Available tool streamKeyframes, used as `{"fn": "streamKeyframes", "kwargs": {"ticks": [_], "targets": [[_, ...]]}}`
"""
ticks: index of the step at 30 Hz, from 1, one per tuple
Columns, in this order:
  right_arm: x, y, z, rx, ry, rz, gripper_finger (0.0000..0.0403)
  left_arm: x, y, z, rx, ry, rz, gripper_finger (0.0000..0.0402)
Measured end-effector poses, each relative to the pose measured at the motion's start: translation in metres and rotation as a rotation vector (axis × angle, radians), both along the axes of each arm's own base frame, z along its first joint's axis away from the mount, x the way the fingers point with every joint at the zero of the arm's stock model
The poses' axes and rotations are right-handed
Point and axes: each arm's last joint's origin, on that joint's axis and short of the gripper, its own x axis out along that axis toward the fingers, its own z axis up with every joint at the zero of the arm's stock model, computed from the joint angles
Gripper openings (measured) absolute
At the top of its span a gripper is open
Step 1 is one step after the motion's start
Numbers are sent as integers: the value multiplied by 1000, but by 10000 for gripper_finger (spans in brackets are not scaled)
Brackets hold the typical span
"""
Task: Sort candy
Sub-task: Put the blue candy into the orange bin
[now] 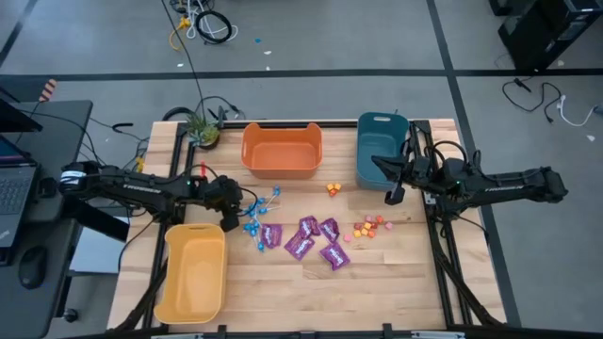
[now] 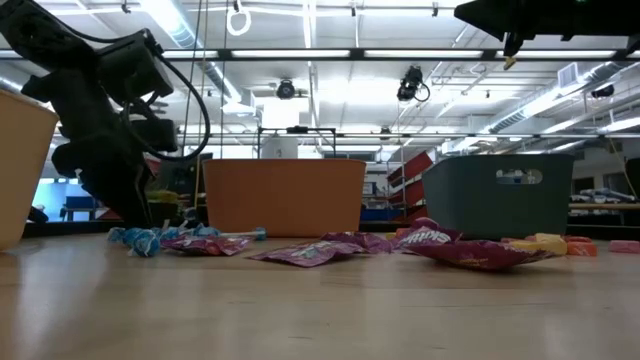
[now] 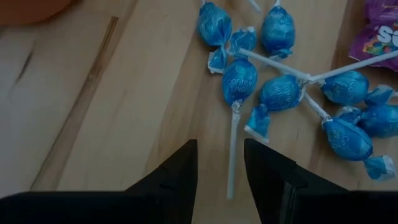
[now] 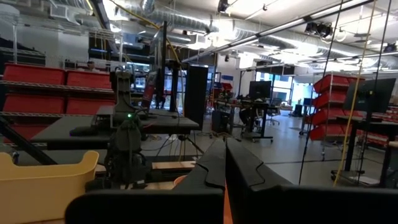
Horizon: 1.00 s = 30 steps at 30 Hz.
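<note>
1. The left gripper hangs low over the wooden table, fingers parted, gripping nothing.
2. A blue-wrapped lollipop on a thin white stick lies just ahead; its stick runs back between the fingertips.
3. The right gripper is raised, fingers pressed together, empty.

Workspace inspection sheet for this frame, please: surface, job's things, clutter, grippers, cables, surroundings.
Surface: wooden table, bare at the front.
Job's things: blue lollipops, purple packets, small orange pieces loose mid-table; orange bin, teal bin, yellow bin show no candy.
Clutter: small plant at a back corner.
Grippers: left gripper open, low beside the lollipops; right gripper shut, raised by the teal bin.
Cables: coils on the floor behind.
Surroundings: laptop on a side desk.
</note>
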Motion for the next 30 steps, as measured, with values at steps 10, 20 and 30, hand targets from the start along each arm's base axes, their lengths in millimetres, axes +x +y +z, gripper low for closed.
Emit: {"fn": "streamKeyframes", "kwargs": {"ticks": [10, 20, 30], "targets": [[0, 0, 0, -1, 0, 0, 0, 0, 0, 0, 9, -3, 4, 135], [0, 0, 0, -17, 5, -4, 0, 1, 0, 1, 13, -8, 7, 135], [0, 0, 0, -17, 6, -4, 0, 5, 1, 3, 23, -65, 15, 135]]}}
